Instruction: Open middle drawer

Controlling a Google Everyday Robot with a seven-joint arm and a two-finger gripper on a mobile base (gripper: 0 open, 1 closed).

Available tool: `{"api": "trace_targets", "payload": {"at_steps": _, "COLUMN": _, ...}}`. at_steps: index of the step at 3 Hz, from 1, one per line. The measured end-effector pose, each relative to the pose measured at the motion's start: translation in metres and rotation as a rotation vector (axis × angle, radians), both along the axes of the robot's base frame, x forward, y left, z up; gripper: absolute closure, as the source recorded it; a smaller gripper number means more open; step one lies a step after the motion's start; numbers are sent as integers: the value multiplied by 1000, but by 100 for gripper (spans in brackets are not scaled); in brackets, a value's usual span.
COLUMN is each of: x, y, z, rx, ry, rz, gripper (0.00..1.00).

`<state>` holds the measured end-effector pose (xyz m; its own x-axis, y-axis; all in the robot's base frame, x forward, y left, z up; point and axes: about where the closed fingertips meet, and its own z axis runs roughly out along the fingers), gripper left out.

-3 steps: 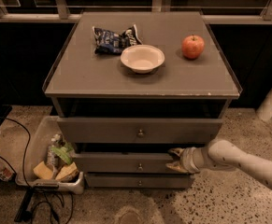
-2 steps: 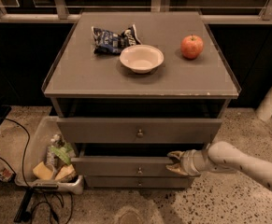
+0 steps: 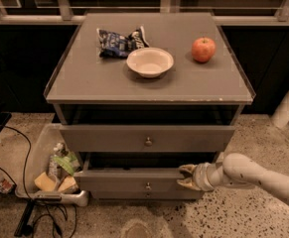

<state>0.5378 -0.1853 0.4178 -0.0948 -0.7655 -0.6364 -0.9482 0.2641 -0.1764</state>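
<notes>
The grey-brown wooden middle drawer (image 3: 119,180), a low wide front with a small round brass knob (image 3: 147,186) at its centre, sits second from the top of the cabinet and is clearly pulled out. The pincer (image 3: 182,177) is at the far right end of that front, well away from the knob, with its two tan fingers spread one above the other and the front's end edge between them. They are pinching the drawer front. The main risk is that off-centre hold. A pull from one end would likely twist the drawer on its runners and wedge it, or the fingers may slide off the thin edge and come away with nothing. The taller, wider top drawer (image 3: 109,138) sits just above, so a rising wrist or the white arm (image 3: 255,175) could knock its underside and drag the wrong drawer. The slim bottom drawer front (image 3: 134,196) lies just beneath, and a low finger might catch it instead. On the floor to the left, a clear plastic bin (image 3: 77,198) sits just beside the drawer's corner and could foul it. A jerk could also shake the grey counter (image 3: 84,78) and set the round red apple (image 3: 203,49) rolling, while the white bowl (image 3: 150,62) and the crumpled blue crisp bag (image 3: 116,41) look steadier.
</notes>
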Motion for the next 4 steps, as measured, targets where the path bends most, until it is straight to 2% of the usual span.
{"api": "trace_targets", "payload": {"at_steps": 1, "x": 0, "y": 0, "z": 0, "rx": 0, "ry": 0, "rz": 0, "gripper": 82}}
{"api": "trace_targets", "payload": {"at_steps": 4, "x": -2, "y": -1, "z": -5, "rx": -1, "ry": 14, "rz": -7, "gripper": 12}}
